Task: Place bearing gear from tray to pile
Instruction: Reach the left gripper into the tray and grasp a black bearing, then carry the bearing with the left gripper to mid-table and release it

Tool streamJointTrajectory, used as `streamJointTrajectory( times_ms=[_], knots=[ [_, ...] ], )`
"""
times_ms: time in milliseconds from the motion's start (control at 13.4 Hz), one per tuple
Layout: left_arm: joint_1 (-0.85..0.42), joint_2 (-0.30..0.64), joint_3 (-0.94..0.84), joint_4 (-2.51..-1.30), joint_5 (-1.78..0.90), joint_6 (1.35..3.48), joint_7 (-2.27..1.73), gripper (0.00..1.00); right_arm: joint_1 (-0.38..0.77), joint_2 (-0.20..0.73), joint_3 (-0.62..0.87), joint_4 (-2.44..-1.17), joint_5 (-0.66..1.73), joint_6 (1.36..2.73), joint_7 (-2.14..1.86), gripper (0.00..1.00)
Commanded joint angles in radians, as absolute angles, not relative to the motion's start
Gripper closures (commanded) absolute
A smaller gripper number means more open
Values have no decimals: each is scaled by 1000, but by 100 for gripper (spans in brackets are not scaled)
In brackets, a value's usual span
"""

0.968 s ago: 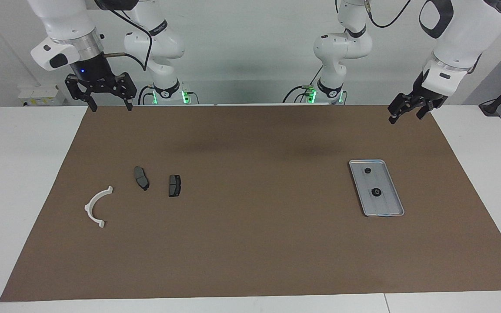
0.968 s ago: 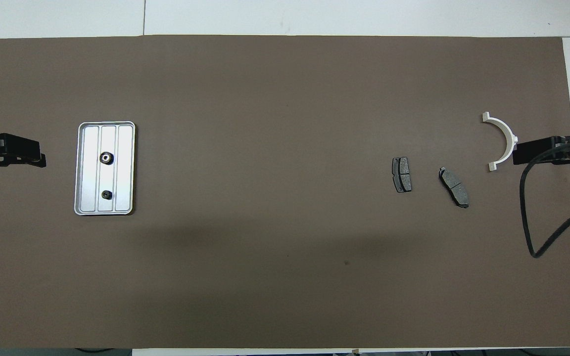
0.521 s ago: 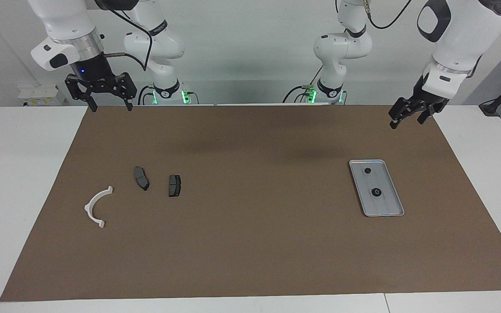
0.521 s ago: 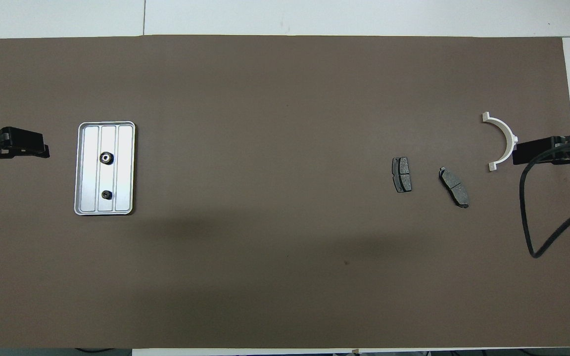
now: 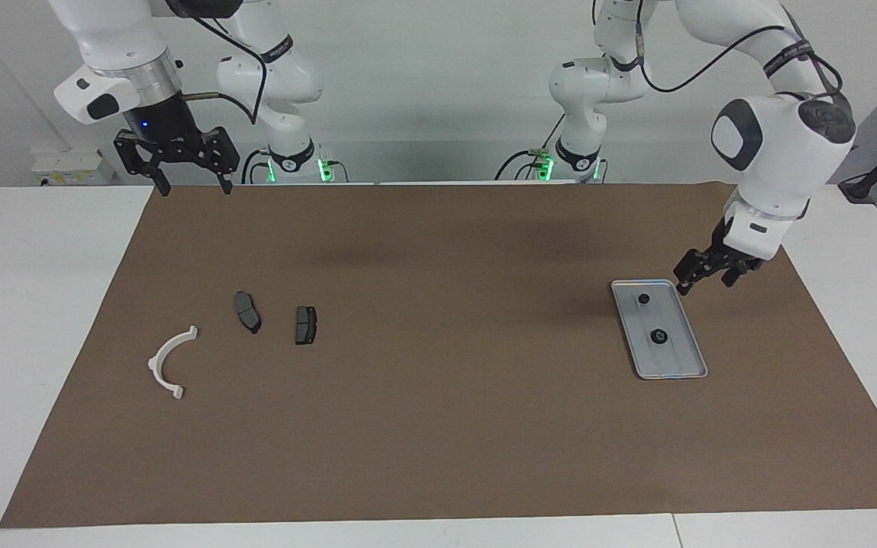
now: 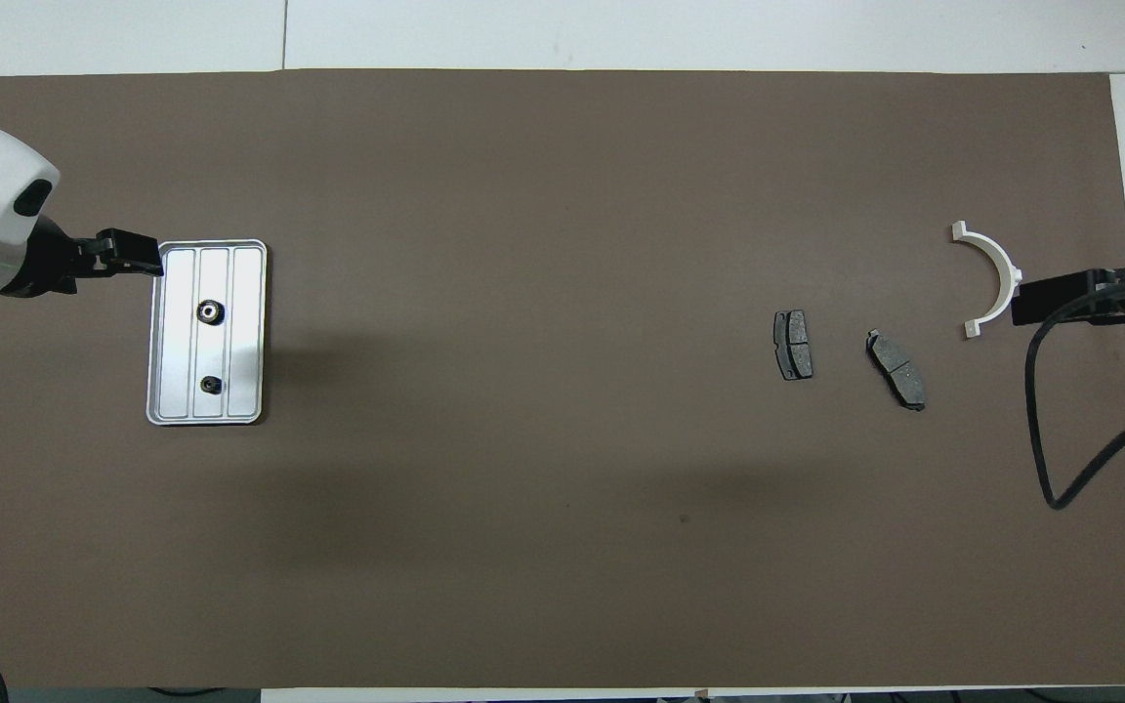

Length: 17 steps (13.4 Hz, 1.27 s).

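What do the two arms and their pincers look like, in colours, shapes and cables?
Both arms have glossy white rounded shells with dark grey round joint caps and black bands at the joints. The right arm carries a silver metal ring above its black two-finger right pincer, with a small blue light and a loose black cable. The left pincer is black too, under a white wrist block. Green lights glow at both bases.

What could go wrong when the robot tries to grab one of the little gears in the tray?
The left gripper, open, hangs by the tray's rim, so it might bump the rim and shove the light tray. The two gears are small and lie flat, so the fingers could slip off. The pile, by the white bracket, is a long carry away; a loose grip might drop the gear.
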<state>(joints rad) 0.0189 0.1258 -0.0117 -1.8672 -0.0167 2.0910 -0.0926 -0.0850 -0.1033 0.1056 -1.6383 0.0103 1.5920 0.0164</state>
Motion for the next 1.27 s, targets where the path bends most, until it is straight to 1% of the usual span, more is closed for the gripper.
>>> streamJointTrajectory(
  times_ms=[0, 149, 298, 521, 595, 670, 968, 1042, 1191],
  knots=[
    [31, 150, -17, -1948, -9, 2192, -45, 0, -97, -109, 114, -1640, 29, 1601, 31, 0],
    [28, 219, -18, -1953, -9, 2220, -32, 0, -98, -110, 114, -1640, 31, 1598, 29, 0],
    [31, 232, -18, -1977, -11, 2218, -31, 0, -98, -112, 114, -1640, 31, 1595, 28, 0],
    [32, 273, -18, -1982, -11, 2240, -34, 0, -101, -114, 110, -1638, 32, 1591, 26, 0],
    [32, 273, -18, -1988, -11, 2241, -34, 2, -101, -114, 110, -1640, 32, 1589, 26, 0],
    [32, 276, -18, -1988, -11, 2244, -34, 10, -101, -114, 110, -1640, 31, 1589, 28, 0],
    [31, 314, -18, -1988, -11, 2301, -37, 20, -101, -118, 107, -1637, 31, 1588, 28, 0],
    [32, 319, -18, -1988, -11, 2310, -37, 23, -101, -120, 107, -1638, 32, 1588, 28, 0],
    [32, 340, -18, -1988, -12, 2338, -38, 25, -95, -120, 107, -1637, 31, 1588, 28, 0]
  ],
)
